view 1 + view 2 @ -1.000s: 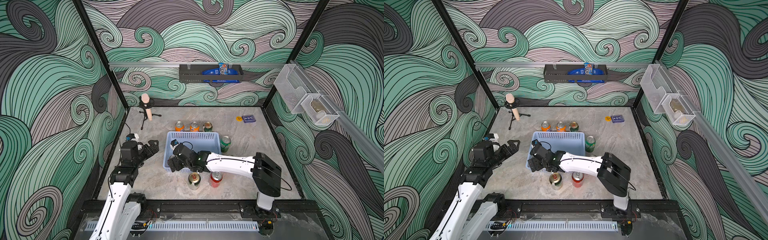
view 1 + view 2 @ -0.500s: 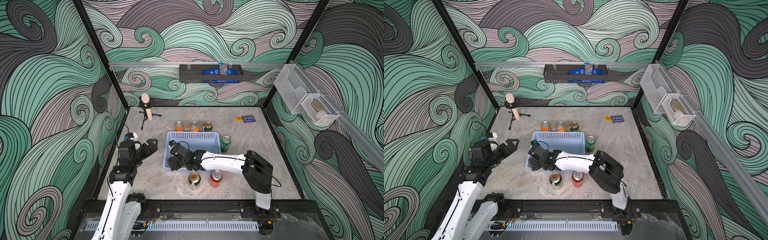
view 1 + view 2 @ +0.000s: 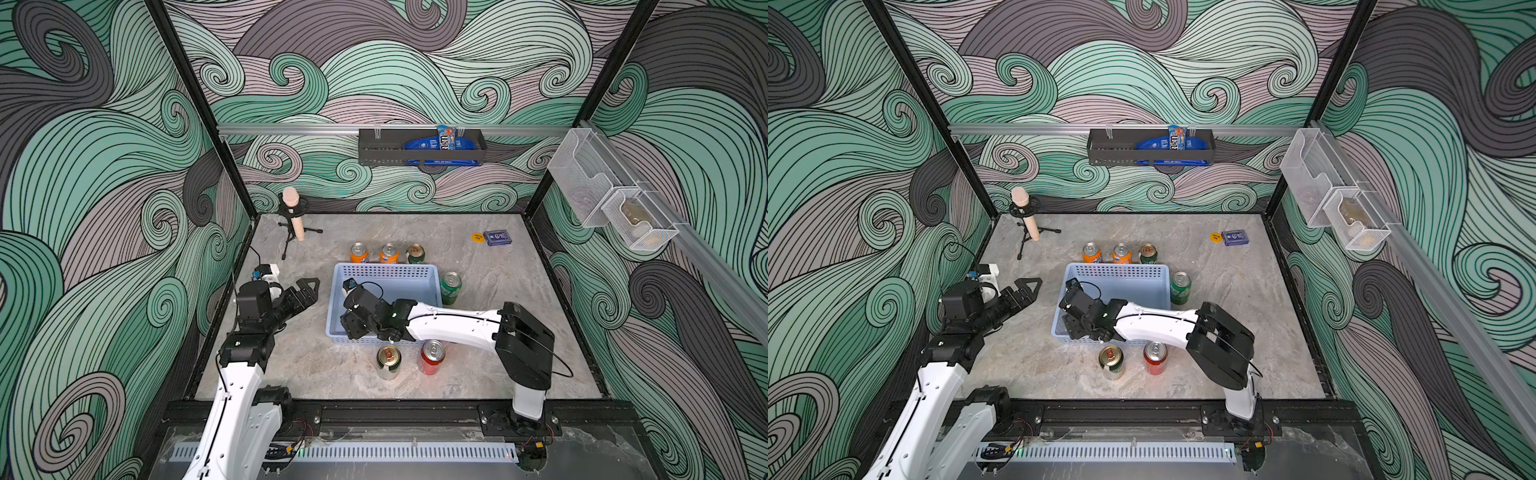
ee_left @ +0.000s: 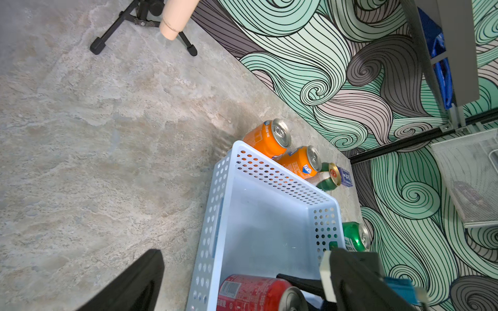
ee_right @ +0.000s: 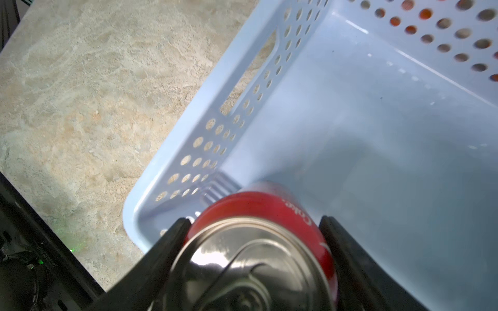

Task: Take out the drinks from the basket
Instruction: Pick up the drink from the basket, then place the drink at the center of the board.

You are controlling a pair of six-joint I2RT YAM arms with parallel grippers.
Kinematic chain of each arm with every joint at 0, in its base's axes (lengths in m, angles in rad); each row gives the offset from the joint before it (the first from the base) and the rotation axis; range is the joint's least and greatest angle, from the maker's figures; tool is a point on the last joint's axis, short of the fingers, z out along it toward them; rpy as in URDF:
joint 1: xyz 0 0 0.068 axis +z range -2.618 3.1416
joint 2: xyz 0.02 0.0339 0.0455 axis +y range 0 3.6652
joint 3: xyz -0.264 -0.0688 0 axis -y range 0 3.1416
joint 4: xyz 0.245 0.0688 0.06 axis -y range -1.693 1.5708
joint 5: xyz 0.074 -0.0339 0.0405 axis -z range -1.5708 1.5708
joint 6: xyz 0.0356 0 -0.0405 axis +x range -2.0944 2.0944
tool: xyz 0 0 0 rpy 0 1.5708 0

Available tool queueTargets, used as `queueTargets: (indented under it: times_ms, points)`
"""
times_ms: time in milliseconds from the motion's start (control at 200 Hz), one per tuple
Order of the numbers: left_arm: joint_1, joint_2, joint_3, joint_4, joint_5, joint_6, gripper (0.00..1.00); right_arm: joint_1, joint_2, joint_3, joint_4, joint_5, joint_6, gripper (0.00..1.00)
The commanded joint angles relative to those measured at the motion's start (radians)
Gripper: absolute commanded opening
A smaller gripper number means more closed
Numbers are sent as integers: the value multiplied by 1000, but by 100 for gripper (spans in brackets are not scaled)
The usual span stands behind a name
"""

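Red can (image 5: 257, 247) stands clasped in the right pincer (image 5: 254, 223), inside the basket (image 5: 242, 88).

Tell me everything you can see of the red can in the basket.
The red can is a small aluminium drink can: glossy red body, white lettering, silver pull-tab top. It stands upright in the light-blue basket, in the near corner on the robot's left; no other can shows inside. The right claw is shut on it, one black finger against each side. Whether its base rests on the basket floor cannot be told.
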Motion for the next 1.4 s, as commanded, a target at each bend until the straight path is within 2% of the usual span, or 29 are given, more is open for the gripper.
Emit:
queueTargets:
  times_ms: [0,145,270,560,735,961,1396]
  points:
    - [5,-4,-3,47,51,31,99,-8,-115,17,50,51,-30,59]
    - [5,-24,-23,90,155,44,99,-10,-176,16,49,58,-50,58]
    - [4,-34,-58,153,298,35,99,-10,-228,6,48,52,-56,58]
    - [1,-62,-85,133,366,13,99,15,-317,-24,49,8,-32,57]
    - [0,-129,-82,-14,356,17,98,61,-355,-61,52,17,-14,57]
    - [-1,-268,-82,-115,278,7,99,136,-357,-84,50,51,8,57]
    - [0,-211,-11,-142,132,-7,99,243,-278,-123,51,120,48,57]
